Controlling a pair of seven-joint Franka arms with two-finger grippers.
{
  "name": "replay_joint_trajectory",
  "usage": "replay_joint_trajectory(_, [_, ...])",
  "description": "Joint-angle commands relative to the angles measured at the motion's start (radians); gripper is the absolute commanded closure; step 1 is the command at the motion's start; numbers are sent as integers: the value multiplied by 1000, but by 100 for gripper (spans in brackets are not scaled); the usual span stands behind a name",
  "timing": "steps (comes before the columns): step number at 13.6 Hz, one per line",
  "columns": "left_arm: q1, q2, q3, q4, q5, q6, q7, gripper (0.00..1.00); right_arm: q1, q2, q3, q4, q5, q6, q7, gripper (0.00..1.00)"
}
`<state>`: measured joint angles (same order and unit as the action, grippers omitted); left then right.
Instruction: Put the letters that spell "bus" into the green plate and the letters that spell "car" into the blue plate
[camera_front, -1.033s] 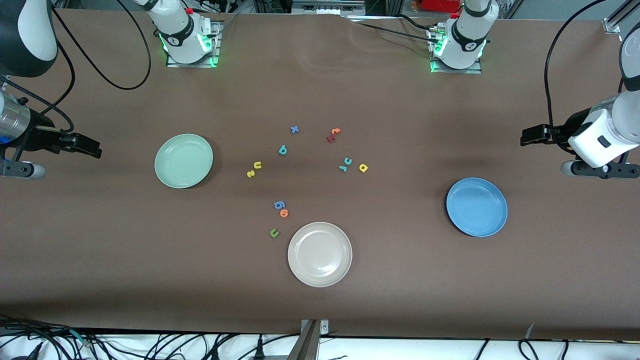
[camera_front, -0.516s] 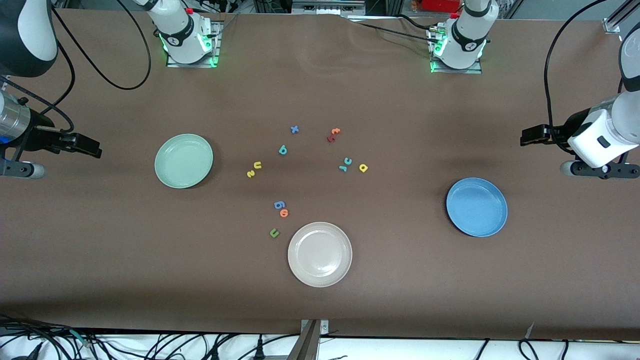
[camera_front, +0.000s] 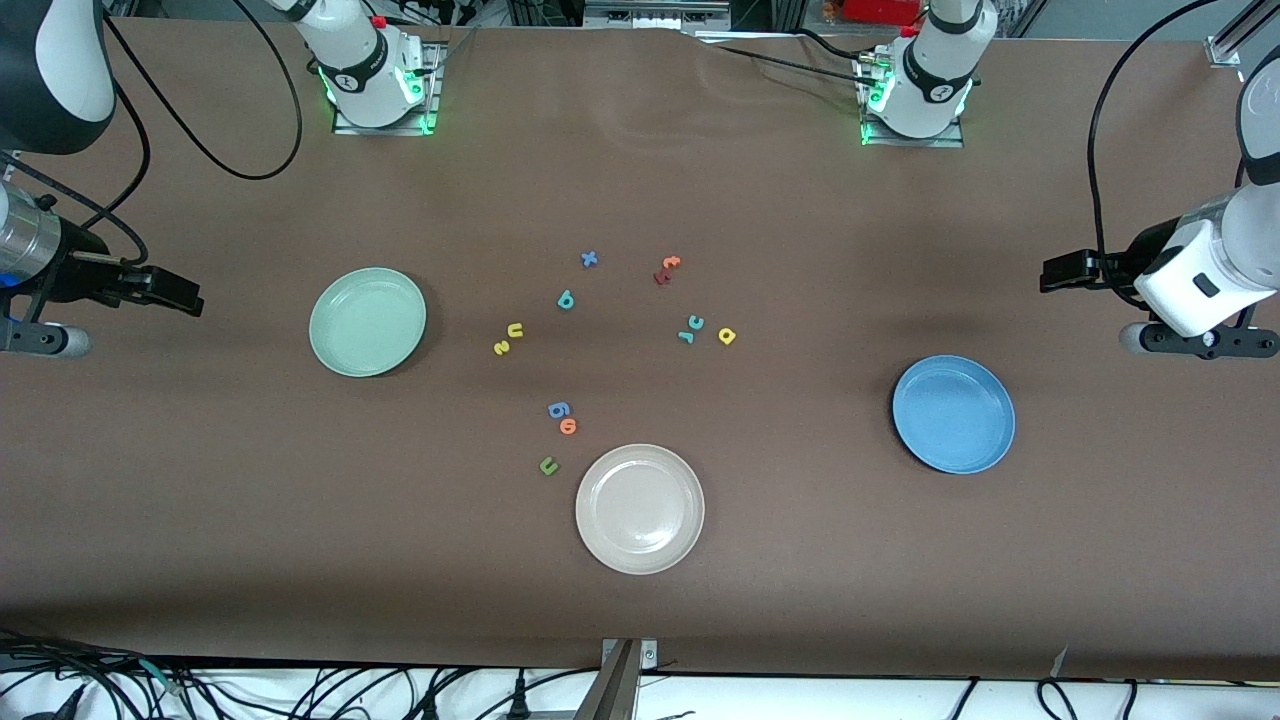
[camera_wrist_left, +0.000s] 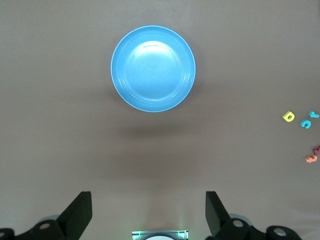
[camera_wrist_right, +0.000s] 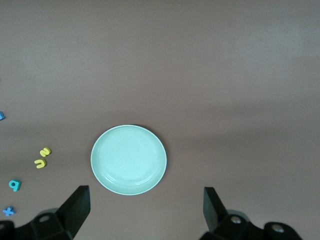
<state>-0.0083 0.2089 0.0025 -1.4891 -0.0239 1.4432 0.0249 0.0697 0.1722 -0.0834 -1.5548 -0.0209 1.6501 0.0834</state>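
Observation:
The green plate (camera_front: 367, 321) (camera_wrist_right: 128, 159) lies toward the right arm's end and the blue plate (camera_front: 953, 414) (camera_wrist_left: 153, 68) toward the left arm's end; both hold nothing. Between them lie the teal b (camera_front: 565, 299) (camera_wrist_right: 15, 185), yellow u (camera_front: 516, 330) (camera_wrist_right: 40, 163) and yellow s (camera_front: 501, 347) (camera_wrist_right: 45, 151). Closer to the blue plate lie the teal c (camera_front: 696, 322) (camera_wrist_left: 305, 123), teal r (camera_front: 686, 336) (camera_wrist_left: 313, 114) and yellow a (camera_front: 726, 336) (camera_wrist_left: 288, 116). My right gripper (camera_front: 172, 290) (camera_wrist_right: 145, 205) hangs open over bare table beside the green plate. My left gripper (camera_front: 1065, 270) (camera_wrist_left: 148, 212) hangs open over bare table beside the blue plate.
A beige plate (camera_front: 639, 508) sits nearest the front camera. Beside it lie a dark green u (camera_front: 548, 465), an orange o (camera_front: 568, 426) and a blue g (camera_front: 558, 409). A blue x (camera_front: 589, 259) and orange and red letters (camera_front: 665, 270) lie nearer the bases.
The left arm's hand has not moved. Letters, plates and the right arm have not moved.

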Motion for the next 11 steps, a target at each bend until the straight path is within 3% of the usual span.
replay_joint_trajectory(1, [-2, 10, -3, 21, 18, -20, 1, 0, 4, -13, -4, -2, -7, -6, 15, 0])
replay_joint_trajectory(11, [-1, 20, -1, 20, 18, -20, 1, 0, 4, -14, -4, -2, -5, -6, 15, 0])
